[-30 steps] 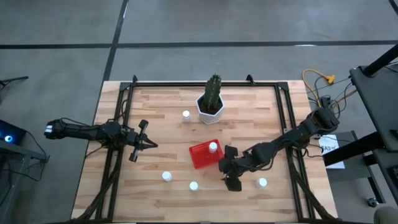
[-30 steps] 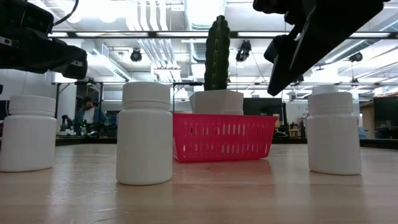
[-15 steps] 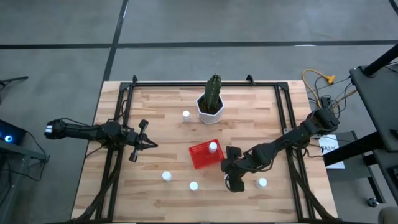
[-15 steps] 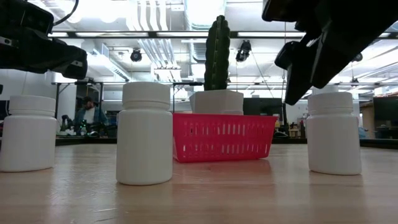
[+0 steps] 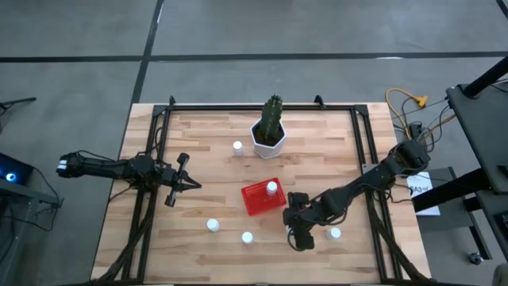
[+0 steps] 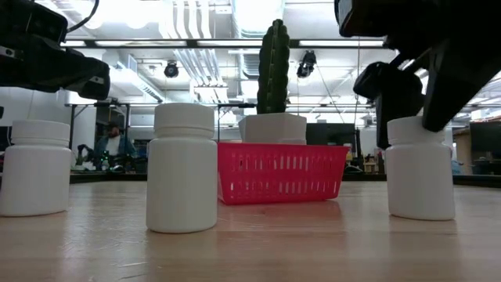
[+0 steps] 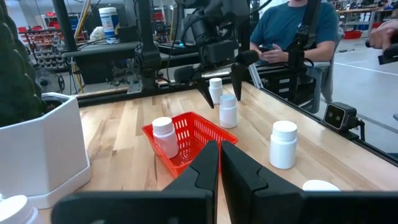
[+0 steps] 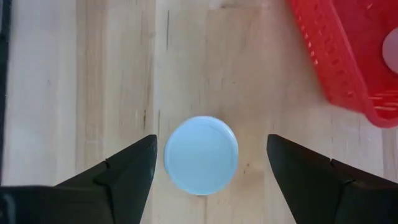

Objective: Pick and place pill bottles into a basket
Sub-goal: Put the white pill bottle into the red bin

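The red basket (image 5: 260, 199) sits mid-table with one pill bottle (image 5: 272, 188) standing in it. Other white bottles stand on the wood at the far middle (image 5: 237, 146), near left (image 5: 212, 225), near middle (image 5: 247, 237) and near right (image 5: 334, 233). My right gripper (image 5: 300, 234) is open and points down over another bottle (image 8: 201, 154), hiding it in the high view. Its fingers stand on either side of the cap without touching. My left gripper (image 5: 190, 184) is shut and empty, held above the table's left part.
A white hexagonal pot with a green cactus (image 5: 270, 133) stands at the far middle. A dark metal frame (image 5: 151, 159) runs along the table's left, right and far edges. A seated person (image 7: 292, 31) shows beyond the table's right side.
My right gripper has gone toward the table's near edge and down, away from the basket, and now stands open over a bottle. The bottles and the basket have stayed where they were.
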You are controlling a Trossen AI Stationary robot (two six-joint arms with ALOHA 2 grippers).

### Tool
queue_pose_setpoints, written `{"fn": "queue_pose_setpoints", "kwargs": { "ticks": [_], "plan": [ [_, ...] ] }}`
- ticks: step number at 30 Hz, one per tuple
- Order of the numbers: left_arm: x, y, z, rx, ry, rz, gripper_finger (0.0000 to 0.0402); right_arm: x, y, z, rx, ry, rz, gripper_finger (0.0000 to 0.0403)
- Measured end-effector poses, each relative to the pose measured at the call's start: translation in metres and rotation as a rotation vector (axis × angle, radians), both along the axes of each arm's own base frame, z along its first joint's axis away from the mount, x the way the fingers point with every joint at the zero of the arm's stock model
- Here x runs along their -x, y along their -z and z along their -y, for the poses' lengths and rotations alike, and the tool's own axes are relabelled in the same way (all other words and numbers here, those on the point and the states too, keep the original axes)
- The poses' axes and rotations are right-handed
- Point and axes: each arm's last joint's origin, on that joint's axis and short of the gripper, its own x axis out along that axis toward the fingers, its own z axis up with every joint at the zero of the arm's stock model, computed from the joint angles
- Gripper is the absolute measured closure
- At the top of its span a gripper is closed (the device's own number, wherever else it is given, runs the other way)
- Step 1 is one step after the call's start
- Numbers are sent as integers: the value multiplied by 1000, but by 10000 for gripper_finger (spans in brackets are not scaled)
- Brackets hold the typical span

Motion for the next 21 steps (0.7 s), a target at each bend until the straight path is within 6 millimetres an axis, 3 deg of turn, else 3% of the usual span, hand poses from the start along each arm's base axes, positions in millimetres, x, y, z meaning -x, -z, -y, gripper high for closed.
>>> {"fn": "queue_pose_setpoints", "kwargs": {
  "ticks": [14, 21],
  "plan": [
    [0, 0, 0, 0, 0, 0, 402, -2, 8, -1, -13, 20, -31, 115],
    [0, 0, 0, 0, 0, 0, 402, -1, 8, -2, -20, 17, -33, 161]
  ]
}}
